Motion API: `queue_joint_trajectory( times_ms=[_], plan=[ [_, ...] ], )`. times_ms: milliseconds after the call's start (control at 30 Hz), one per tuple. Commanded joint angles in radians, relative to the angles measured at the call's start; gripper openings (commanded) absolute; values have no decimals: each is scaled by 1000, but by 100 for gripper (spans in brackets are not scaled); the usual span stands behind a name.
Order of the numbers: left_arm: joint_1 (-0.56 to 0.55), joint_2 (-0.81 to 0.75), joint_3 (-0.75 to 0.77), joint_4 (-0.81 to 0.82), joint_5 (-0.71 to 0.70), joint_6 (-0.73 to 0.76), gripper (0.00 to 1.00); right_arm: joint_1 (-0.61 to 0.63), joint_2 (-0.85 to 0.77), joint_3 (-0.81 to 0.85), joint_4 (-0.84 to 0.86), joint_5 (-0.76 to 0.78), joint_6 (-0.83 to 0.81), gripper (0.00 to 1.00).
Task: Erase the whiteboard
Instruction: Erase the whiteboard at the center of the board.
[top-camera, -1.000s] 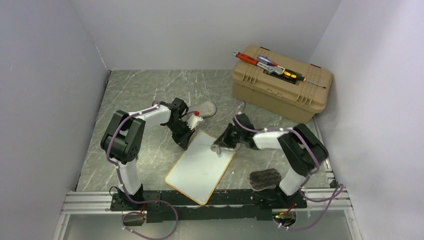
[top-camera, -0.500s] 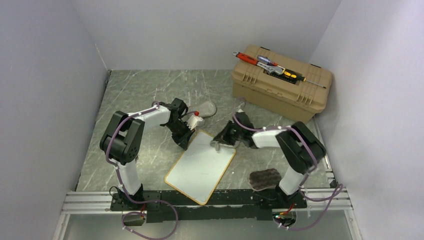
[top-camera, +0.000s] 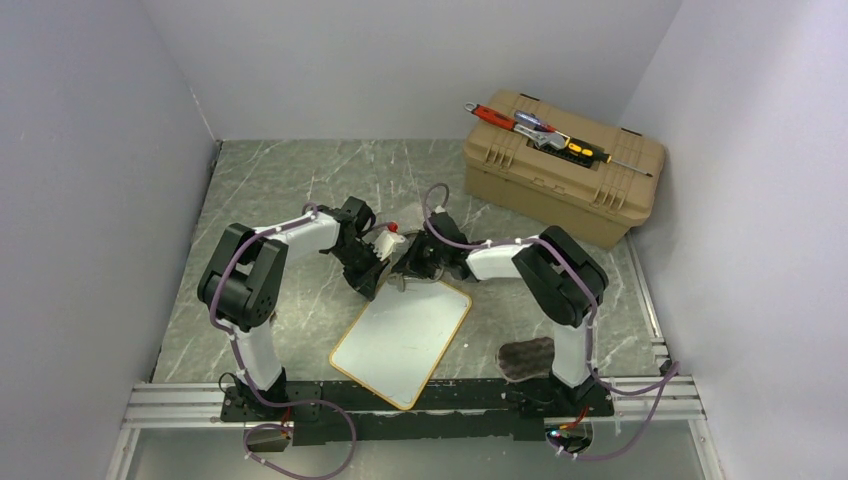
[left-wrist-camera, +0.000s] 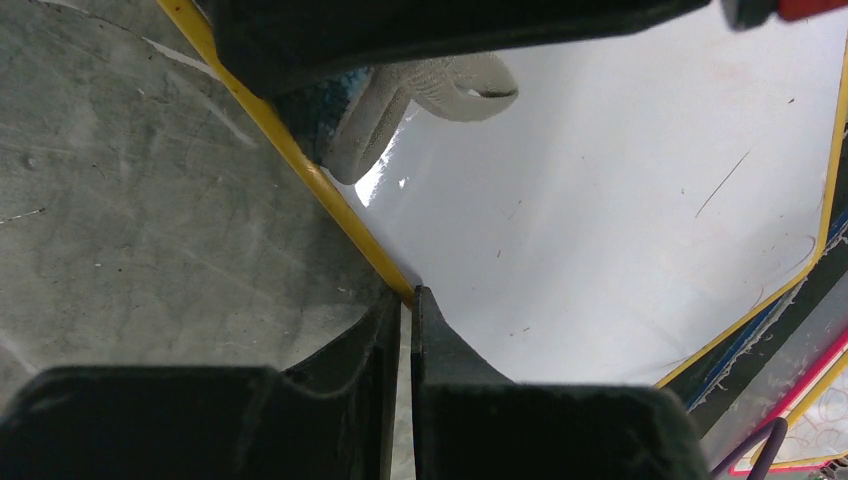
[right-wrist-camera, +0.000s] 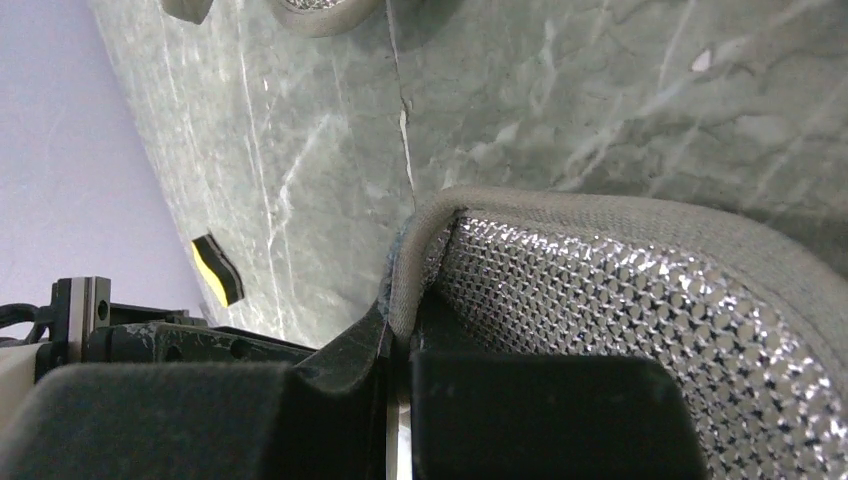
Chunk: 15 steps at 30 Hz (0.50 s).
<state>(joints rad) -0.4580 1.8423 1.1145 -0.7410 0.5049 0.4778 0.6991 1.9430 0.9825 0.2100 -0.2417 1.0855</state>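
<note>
The left pincer (left-wrist-camera: 408, 305) clamps the yellow frame of the whiteboard (left-wrist-camera: 620, 220). Its glossy white face bears faint marks, and a grey-white pad (left-wrist-camera: 430, 85) lies on it near the frame. Grey marbled tabletop (left-wrist-camera: 120, 200) lies left.

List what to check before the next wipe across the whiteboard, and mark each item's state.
1. Left gripper clamped on the whiteboard at its yellow frame: ok.
2. Right gripper shut on the mesh pad: ok.
3. Pad on the board: ok, it sits at the far edge beside the frame.
4. Board clean: cannot tell. Only faint thin marks show, and they could be ink or scratches.
5. Room between the two grippers: not ok, they crowd together at the far corner.
6. Board surface towards the near edge free of objects: ok.
</note>
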Motion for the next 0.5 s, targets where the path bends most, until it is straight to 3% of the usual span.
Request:
queue_joint_trajectory(
  times_ms=[0,167,333,467],
  plan=[
    [-25,97,-93,43,-125,74,4,15,28,-169,-160,86,6,0],
    [-24,102,-91,40,-126,75,4,-91,-221,-538,-142,91,7,0],
    [-23,93,-98,42,-124,74,4,-151,-523,-703,-306,129,-28,0],
    [-24,94,-96,43,-121,69,4,-139,-470,-707,-207,84,-4,0]
  ],
)
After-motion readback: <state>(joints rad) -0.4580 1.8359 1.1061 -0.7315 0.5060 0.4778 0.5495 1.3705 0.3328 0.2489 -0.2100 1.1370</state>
